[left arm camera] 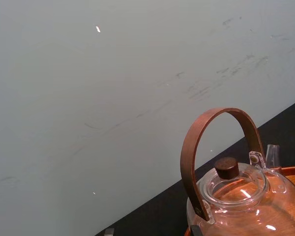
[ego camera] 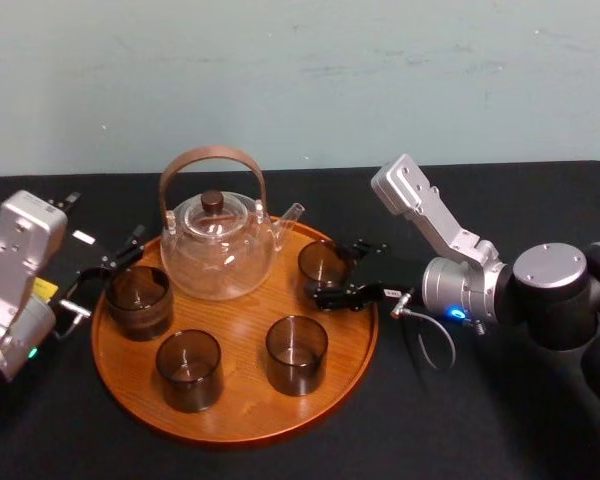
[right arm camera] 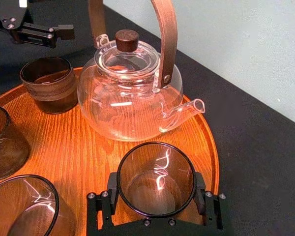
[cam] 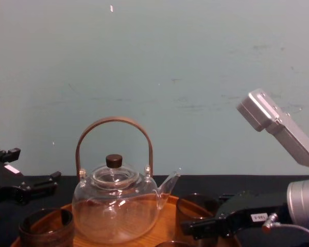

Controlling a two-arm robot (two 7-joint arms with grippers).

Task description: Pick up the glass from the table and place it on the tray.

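- Clasping glass [right arm camera: 156, 169]: right gripper [right arm camera: 156, 191], jaws apparently closed on it, glass seated on tray [ego camera: 235, 405], far right, release pending.
- Left gripper [ego camera: 100, 278]: spread wide, idle by the tray's left edge.

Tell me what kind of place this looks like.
Probably a robotics lab bench, not a tea room: a black table against a bare wall, and a tray holding a teapot, with the right gripper around one glass and the left gripper beside another glass.
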